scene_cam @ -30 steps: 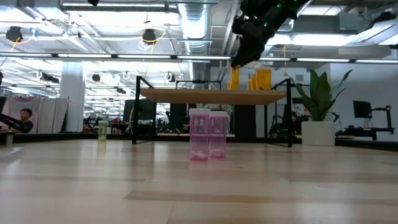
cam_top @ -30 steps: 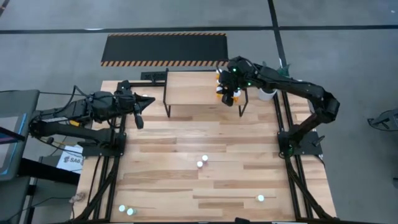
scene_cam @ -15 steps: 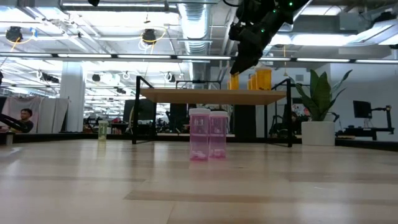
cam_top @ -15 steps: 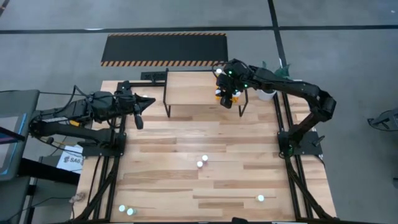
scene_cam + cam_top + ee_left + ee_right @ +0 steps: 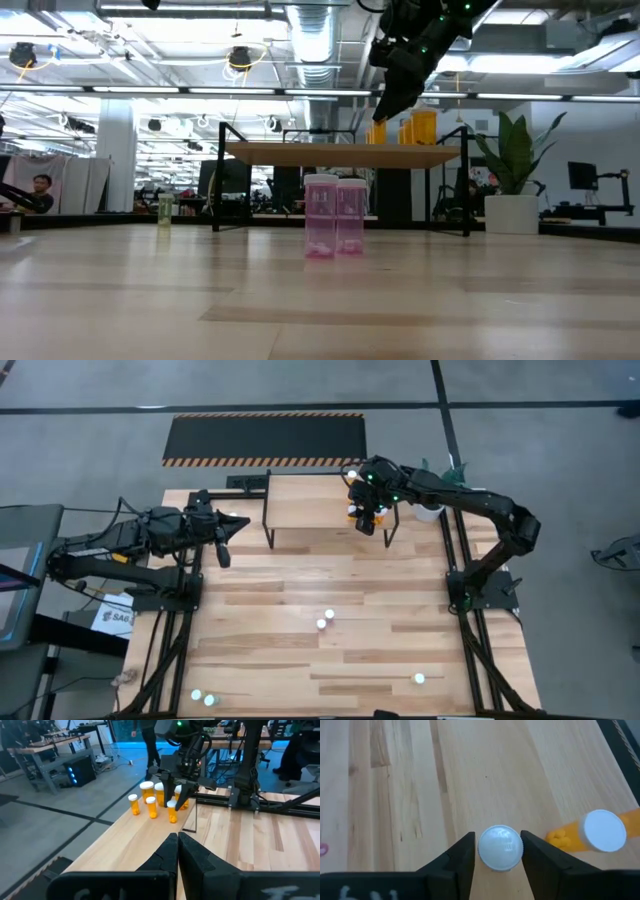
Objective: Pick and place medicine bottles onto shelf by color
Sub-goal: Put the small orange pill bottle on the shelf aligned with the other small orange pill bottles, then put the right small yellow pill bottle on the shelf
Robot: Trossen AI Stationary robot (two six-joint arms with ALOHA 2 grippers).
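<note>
The orange medicine bottle (image 5: 352, 513) stands at the right end of the shelf (image 5: 305, 501), directly under the right claw (image 5: 366, 518), which hangs over the shelf's corner among other white-capped orange bottles; grouping them there fits sorting by colour. Well away from that claw, on the open table (image 5: 270, 610), two white caps (image 5: 326, 620) sit together, with more near the table's front edge. The left claw (image 5: 232, 530) waits off the shelf's other end, clenched and empty.

From table height, the right claw (image 5: 386, 98) reaches down onto the shelf top (image 5: 340, 154) beside the orange bottles (image 5: 420, 127). Below and nearer the camera stand two pink bottles (image 5: 335, 217), touching; a greenish bottle (image 5: 165, 208) stands far off to the side.

The left wrist view shows the right claw (image 5: 173, 797) straddling one bottle in the orange cluster (image 5: 147, 800).

In the right wrist view, the fingers (image 5: 460, 857) flank a white cap (image 5: 500, 847) with slight gaps, so the claw looks to be releasing it upright. A second orange bottle (image 5: 590, 834) stands just beside.

No label or writing can be read.
</note>
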